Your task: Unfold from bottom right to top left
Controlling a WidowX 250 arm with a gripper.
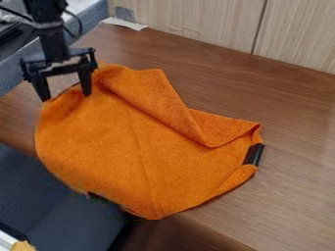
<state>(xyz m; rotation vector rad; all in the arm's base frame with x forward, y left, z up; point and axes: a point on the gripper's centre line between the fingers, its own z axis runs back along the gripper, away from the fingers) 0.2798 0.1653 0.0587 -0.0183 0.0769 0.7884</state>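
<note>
The gripper [66, 95] hangs at the upper left, its two fingers spread apart over the cloth's upper-left edge. An orange cloth [137, 142] lies beneath and to the right of it, a fold running diagonally from its top toward its right corner. The cloth's lower-left part reaches over the table's front edge. Whether the fingertips touch the cloth I cannot tell. A short black object [254, 154] sits at the cloth's right edge, partly covered by the fabric.
The brown wooden table [294, 196] extends right and behind the cloth, up to a pale wood-panelled wall [196, 19]. A dark blue seat-like surface [39, 196] is below the table at lower left. White tape [124, 23] lies near the table's back corner.
</note>
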